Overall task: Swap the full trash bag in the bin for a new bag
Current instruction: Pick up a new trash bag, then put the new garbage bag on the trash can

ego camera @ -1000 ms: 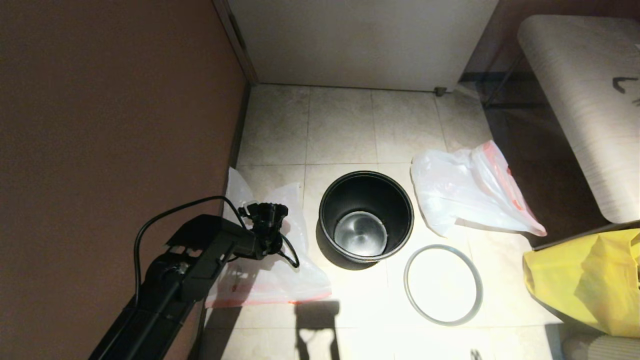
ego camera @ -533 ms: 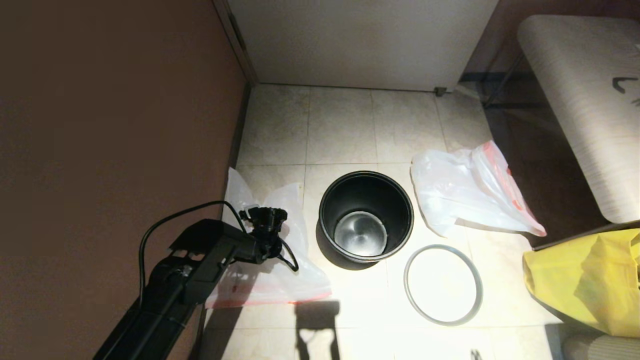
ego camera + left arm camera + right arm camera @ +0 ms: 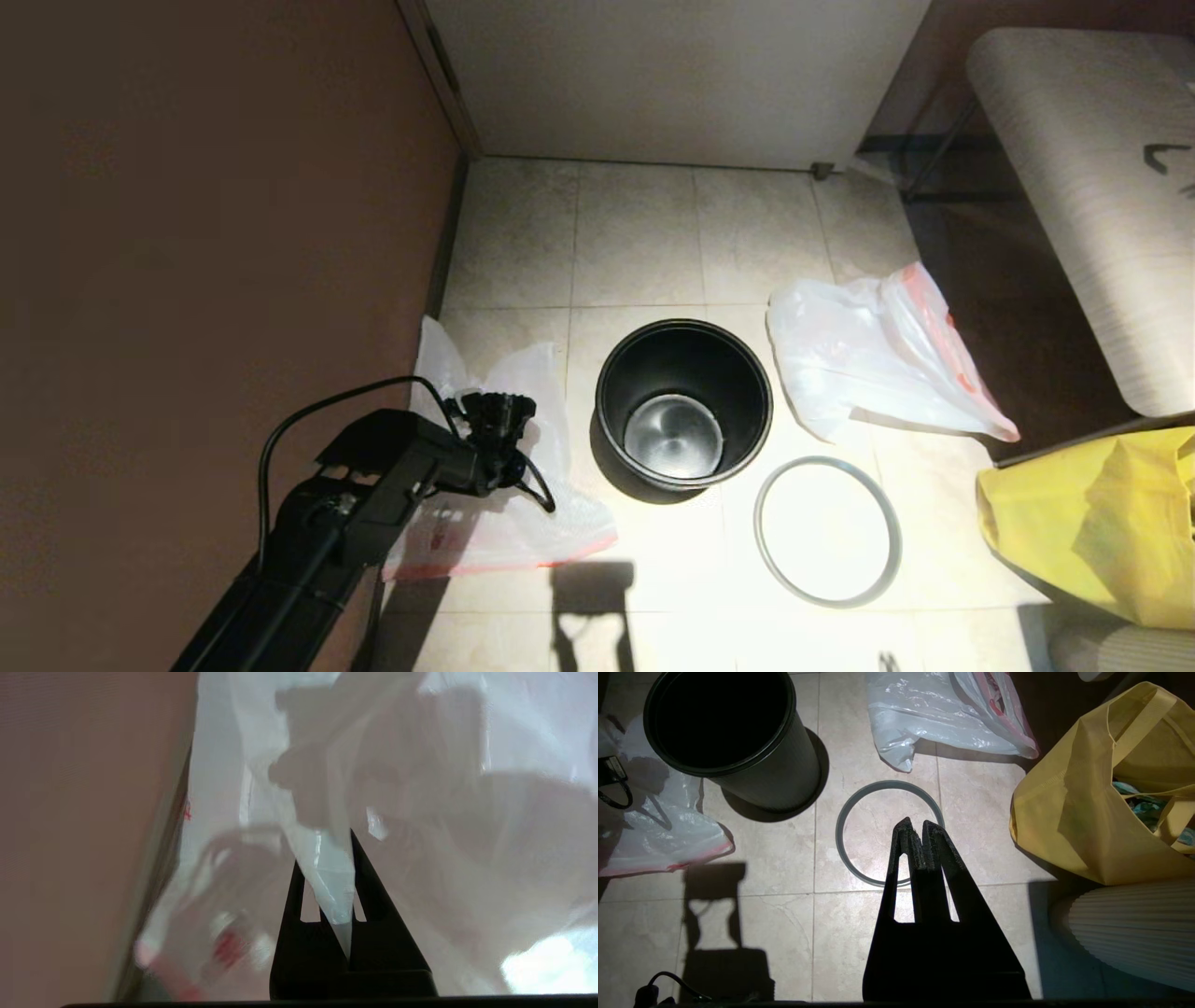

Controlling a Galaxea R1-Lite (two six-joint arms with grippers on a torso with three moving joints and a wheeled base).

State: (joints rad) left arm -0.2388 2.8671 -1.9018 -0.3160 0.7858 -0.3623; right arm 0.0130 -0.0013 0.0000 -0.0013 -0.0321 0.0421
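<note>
new bag | floor, left of bin | left pincer clamped on its film

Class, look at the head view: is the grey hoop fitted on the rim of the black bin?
No, the grey hoop lies flat on the floor beside the bin.

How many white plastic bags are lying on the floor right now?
2: the new bag left of the bin, pinched by the left pincer; the full trash bag right of it. None seems hidden.
</note>
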